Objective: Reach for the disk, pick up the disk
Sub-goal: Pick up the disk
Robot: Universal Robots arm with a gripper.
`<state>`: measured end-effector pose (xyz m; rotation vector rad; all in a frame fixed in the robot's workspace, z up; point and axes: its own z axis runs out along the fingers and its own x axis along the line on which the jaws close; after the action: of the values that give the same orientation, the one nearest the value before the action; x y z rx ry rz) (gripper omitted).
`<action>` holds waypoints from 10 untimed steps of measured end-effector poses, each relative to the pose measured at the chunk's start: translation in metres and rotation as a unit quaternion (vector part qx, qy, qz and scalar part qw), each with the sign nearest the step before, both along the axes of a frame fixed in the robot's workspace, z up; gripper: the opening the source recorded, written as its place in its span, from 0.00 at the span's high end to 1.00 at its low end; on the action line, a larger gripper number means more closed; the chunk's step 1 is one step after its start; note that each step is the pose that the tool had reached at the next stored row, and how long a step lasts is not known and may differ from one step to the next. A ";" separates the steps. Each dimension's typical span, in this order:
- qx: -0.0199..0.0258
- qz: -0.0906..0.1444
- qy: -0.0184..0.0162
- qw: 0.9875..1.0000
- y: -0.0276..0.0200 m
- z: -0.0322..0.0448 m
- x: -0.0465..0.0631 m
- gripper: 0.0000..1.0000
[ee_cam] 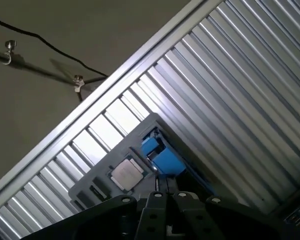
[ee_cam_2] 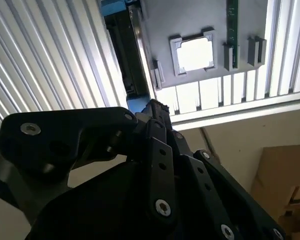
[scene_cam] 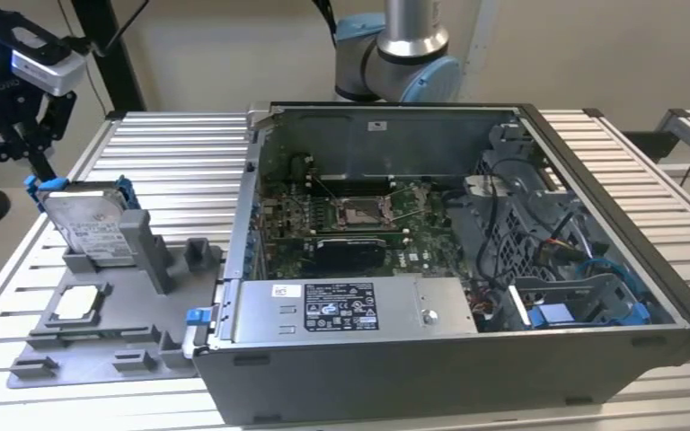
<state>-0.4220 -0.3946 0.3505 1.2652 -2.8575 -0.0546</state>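
The disk (scene_cam: 91, 224) stands on edge in a slot of the grey holder tray (scene_cam: 141, 350) at the exterior view's left; its silver face with a white label is ringed by a blue frame. My gripper (scene_cam: 43, 178) reaches down from above onto the frame's upper corner. Its fingers are drawn together on that blue edge. In the second wrist view the gripper (ee_cam_2: 155, 107) meets the disk's thin dark edge (ee_cam_2: 127, 55). The first wrist view has the blue frame (ee_cam: 160, 155) just past the fingers.
A small white-topped chip (scene_cam: 78, 303) (ee_cam_2: 195, 54) (ee_cam: 126, 175) lies in a recess of the tray near the disk. An open computer case (scene_cam: 632, 296) takes up the middle and right of the slatted metal table (scene_cam: 177, 153), with a grey labelled box (scene_cam: 345, 310) at its front.
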 end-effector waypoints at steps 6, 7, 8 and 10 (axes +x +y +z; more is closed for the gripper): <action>0.000 0.053 0.000 0.999 0.0000 0.0000 0.000 1.00; 0.000 0.063 0.000 0.998 0.0000 0.0000 0.000 1.00; 0.000 0.072 0.000 0.997 0.0000 0.0000 0.000 1.00; 0.000 0.089 0.000 0.996 0.0000 0.0000 0.000 1.00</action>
<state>-0.4220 -0.3945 0.3505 1.5129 -2.7309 -0.0518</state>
